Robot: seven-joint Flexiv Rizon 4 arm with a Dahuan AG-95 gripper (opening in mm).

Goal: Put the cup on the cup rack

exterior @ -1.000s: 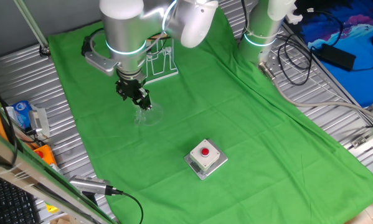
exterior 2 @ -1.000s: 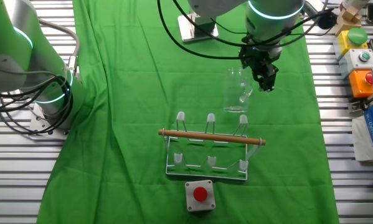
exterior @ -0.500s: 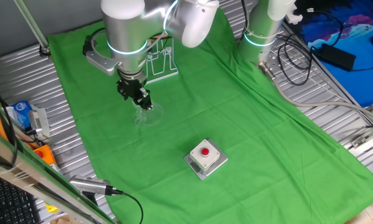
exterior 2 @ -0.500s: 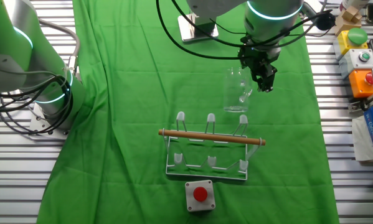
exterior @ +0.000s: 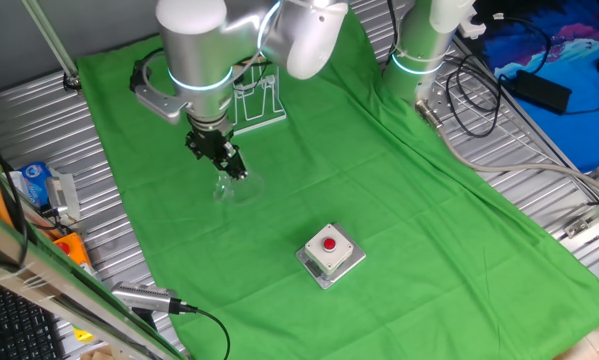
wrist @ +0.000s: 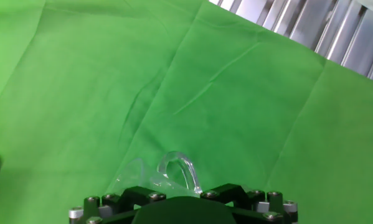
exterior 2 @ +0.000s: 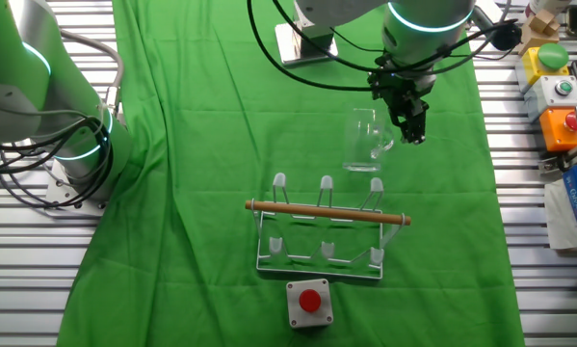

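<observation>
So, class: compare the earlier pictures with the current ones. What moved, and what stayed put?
The gripper, at the cup's handle, has hardly moved, and neither has the cup. The cup rack and the red-button box stayed where they were.

Hand view: green cloth [wrist: 142, 74] covers nearly all the frame, creased in several lines. The cup [wrist: 174, 171], clear glass, shows its handle loop just above the dark gripper [wrist: 185, 202] body at bottom edge. Ribbed metal [wrist: 323, 28] appears top right.
</observation>
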